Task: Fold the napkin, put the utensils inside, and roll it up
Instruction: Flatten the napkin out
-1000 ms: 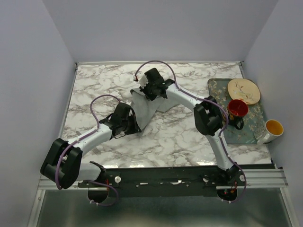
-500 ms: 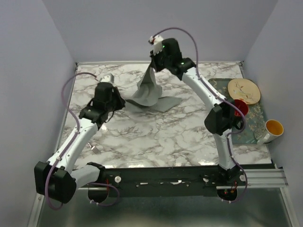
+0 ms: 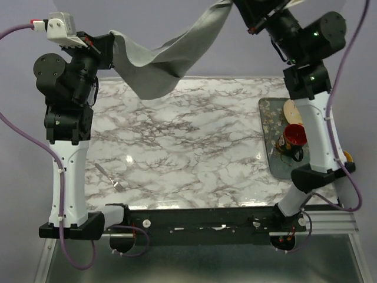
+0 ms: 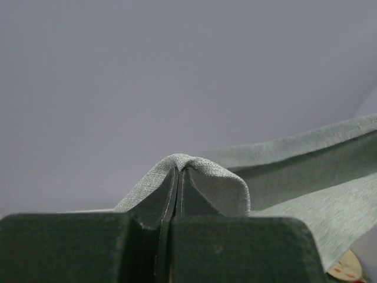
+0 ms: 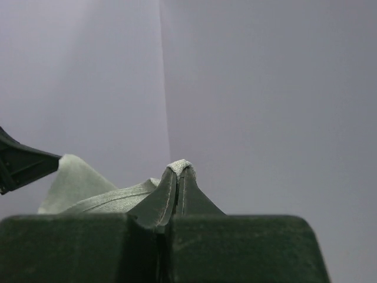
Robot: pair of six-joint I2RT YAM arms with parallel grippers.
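Now, the napkin (image 3: 159,65) hangs aloft over the far surface (image 3: 194,153), sagging between its ends; it reads as thin, limp, light. Your left pincer (image 4: 178,174) and right pincer (image 5: 178,174) each clamp a pinch of cloth. Take it by corners; edges may slip.

- The napkin (image 3: 165,62): plain grey-green with no print, and a fine woven fleck up close.
- Table (image 3: 188,159): white marble look, with grey-brown veins wandering all over it.
- Tray (image 3: 268,121): muted grey, scattered with a pale floral pattern.
- Cup (image 3: 294,134): bright red. Plate (image 3: 288,109): cream with a faint brownish motif.
- Utensil (image 3: 108,176): shiny silver.
- Left arm (image 3: 69,177): white shells and black joints, with a purple cable (image 3: 15,32) trailing off it.
- Left gripper (image 4: 178,177) and right gripper (image 5: 178,177): very dark, near black with a green tinge.
- Walls (image 3: 153,17): flat pale lavender-grey.
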